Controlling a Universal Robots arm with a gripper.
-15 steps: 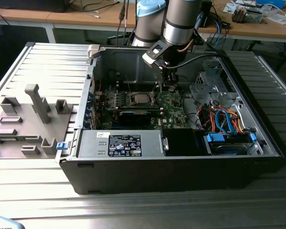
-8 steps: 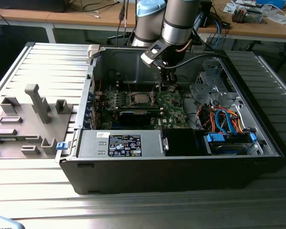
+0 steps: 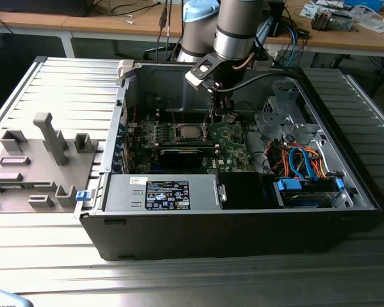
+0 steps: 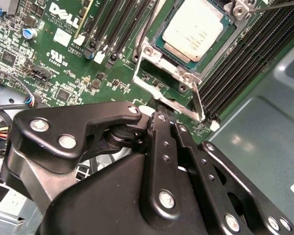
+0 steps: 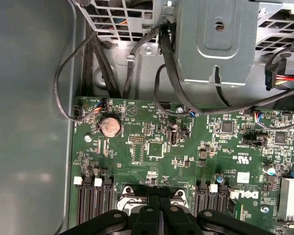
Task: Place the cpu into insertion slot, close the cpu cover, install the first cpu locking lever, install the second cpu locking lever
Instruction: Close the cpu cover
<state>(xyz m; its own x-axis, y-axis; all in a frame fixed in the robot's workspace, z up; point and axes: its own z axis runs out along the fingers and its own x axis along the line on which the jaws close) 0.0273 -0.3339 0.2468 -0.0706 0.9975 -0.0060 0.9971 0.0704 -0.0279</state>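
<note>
The cpu (image 4: 198, 27) lies flat in the insertion slot (image 4: 224, 41) with its silver-grey top up, and in the exterior view the cpu (image 3: 191, 133) shows on the green motherboard (image 3: 233, 144). The cpu cover (image 4: 169, 99) stands raised off the socket, and the board shows through its window. My gripper (image 4: 164, 117) is shut, with its tips at the cover's free edge. Whether they pinch that edge I cannot tell. In the first wrist view my gripper (image 5: 161, 191) sits between the silvery corners of the cover (image 5: 125, 199). A thin lever rod (image 4: 277, 5) is lifted beside the socket.
Black memory slots (image 4: 255, 44) flank the socket on both sides. A black card (image 3: 182, 155) and the power supply (image 3: 166, 192) lie nearer the case front. Cables and a drive cage (image 3: 301, 160) crowd the exterior view's right. A grey fixture (image 3: 45, 147) stands outside the case.
</note>
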